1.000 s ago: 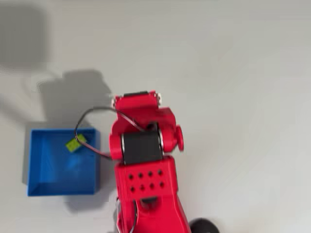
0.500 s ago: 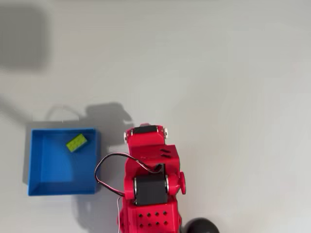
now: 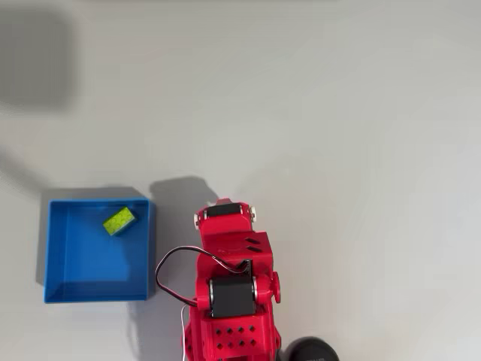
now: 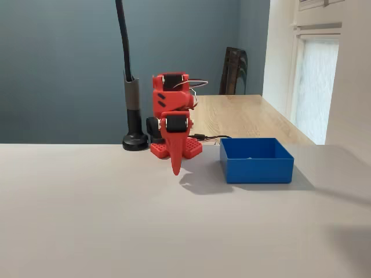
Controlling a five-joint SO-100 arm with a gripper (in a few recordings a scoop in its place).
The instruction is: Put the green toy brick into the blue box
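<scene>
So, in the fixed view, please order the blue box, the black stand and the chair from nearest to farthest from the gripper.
Counting from the gripper:
1. the box, just to its right.
2. the stand, behind it and to the left.
3. the chair, far back on the right.

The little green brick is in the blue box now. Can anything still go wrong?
Not much, probably. The brick lies inside the box, near its top wall in the overhead view, and the walls are low, so a knock could perhaps bounce it out. The red arm sits folded right beside the box, with a loose black wire looping toward it; if the arm swings that way, it might nudge the box. The hand points down at the table, apart from the box.
</scene>
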